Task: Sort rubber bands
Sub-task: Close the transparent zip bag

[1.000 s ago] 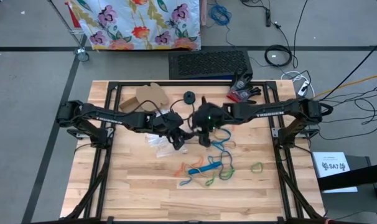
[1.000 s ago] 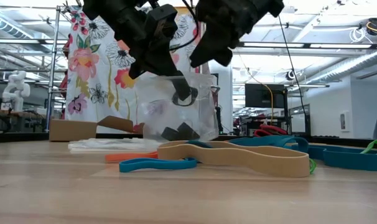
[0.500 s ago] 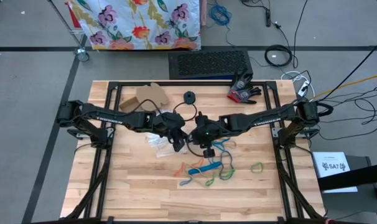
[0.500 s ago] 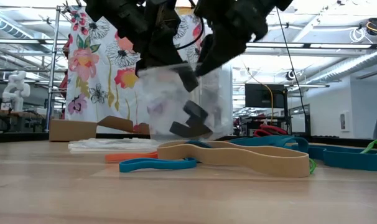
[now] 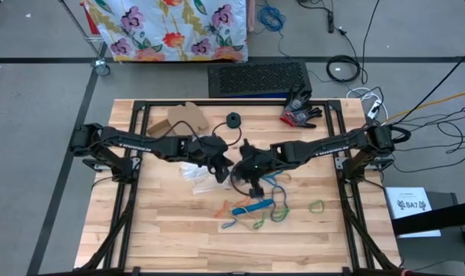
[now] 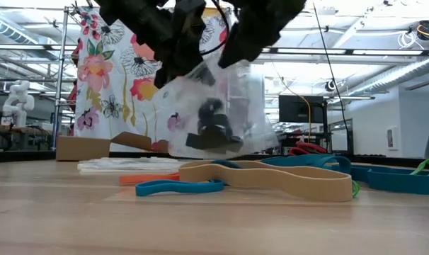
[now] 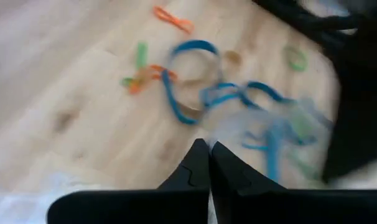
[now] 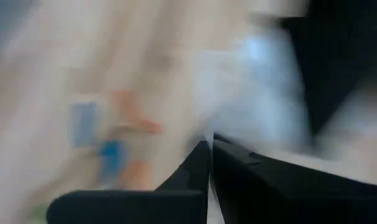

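Table point(image 5: 163, 222): your light wood worktop.
Rubber bands point(image 5: 255, 205): loose on the wood, just below both grippers.
Left gripper point(image 5: 221, 169): pinched on the clear bag point(image 6: 218, 106).
Right gripper point(image 5: 253, 184): clamped on that bag.
Writing: "TROSSEN" on both arms.

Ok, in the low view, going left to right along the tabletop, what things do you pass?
Cardboard box → orange rubber band → blue rubber band → clear plastic bag held up above the table → tan rubber band → green rubber band.
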Controlling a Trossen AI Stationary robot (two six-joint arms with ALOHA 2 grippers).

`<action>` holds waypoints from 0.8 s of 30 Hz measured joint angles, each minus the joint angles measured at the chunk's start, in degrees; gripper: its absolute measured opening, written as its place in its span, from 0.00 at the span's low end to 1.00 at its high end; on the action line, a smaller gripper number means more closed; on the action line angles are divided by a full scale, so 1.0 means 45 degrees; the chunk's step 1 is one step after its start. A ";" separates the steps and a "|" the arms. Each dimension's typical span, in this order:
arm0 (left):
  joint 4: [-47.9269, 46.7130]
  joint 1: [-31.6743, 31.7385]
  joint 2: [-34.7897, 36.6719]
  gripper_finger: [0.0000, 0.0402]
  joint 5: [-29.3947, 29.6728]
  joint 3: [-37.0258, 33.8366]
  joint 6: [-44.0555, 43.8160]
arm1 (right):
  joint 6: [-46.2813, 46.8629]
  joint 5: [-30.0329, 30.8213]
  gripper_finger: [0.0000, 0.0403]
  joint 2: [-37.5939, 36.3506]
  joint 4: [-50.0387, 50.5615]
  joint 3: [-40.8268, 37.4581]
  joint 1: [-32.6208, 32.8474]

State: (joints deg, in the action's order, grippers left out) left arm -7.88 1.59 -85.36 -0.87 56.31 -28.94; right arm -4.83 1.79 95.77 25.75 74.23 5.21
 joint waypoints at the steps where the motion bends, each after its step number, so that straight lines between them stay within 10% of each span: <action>1: 0.0166 -0.0070 0.0000 0.00 -0.0533 -0.0003 0.0180 | 0.0197 0.0915 0.01 0.0000 0.0304 0.0122 0.0094; 6: 0.0199 -0.0240 0.0000 0.00 0.0205 -0.0003 0.0550 | -0.0085 -0.1368 0.00 -0.0005 0.0702 0.0424 0.0113; 24: 0.0419 -0.0545 0.0000 0.18 -0.1099 -0.0003 0.2302 | 0.0784 -0.0123 0.00 -0.0005 0.1589 0.0443 0.0186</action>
State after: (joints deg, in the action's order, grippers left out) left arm -5.99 -0.87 -85.36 -5.81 56.29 -18.58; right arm -1.30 1.23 95.74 32.90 76.23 6.05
